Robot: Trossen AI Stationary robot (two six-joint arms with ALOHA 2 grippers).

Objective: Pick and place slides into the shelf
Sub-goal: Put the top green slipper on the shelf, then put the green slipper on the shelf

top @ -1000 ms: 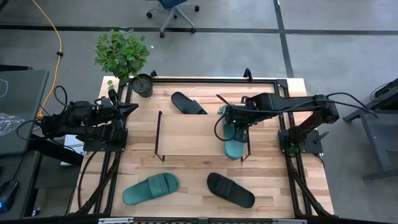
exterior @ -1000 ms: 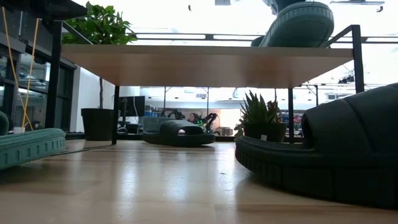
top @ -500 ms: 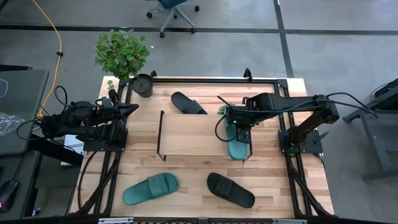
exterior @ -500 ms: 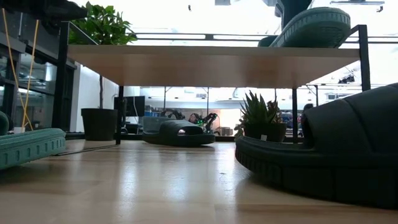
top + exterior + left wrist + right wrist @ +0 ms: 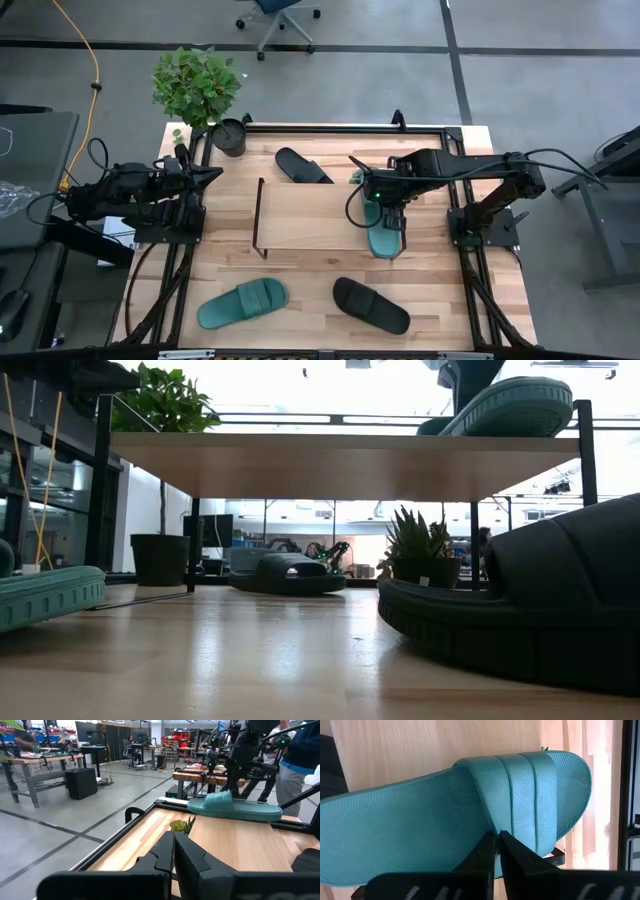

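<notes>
A leafy potted plant (image 5: 198,88) stands in a dark pot (image 5: 229,138) at the far left corner of the wooden table (image 5: 300,285). A small spiky succulent (image 5: 415,546) sits beside the far right leg of the rack. On the grey floor beyond, an office chair (image 5: 278,14) and a yellow cable (image 5: 92,60) show.

right pincer (image 5: 391,211) | moved slightly toward frame right and lower in the high view | teal slide (image 5: 383,232) carried along, now over the shelf's (image 5: 305,215) right end | low view: teal slide sits further right, flatter
</notes>
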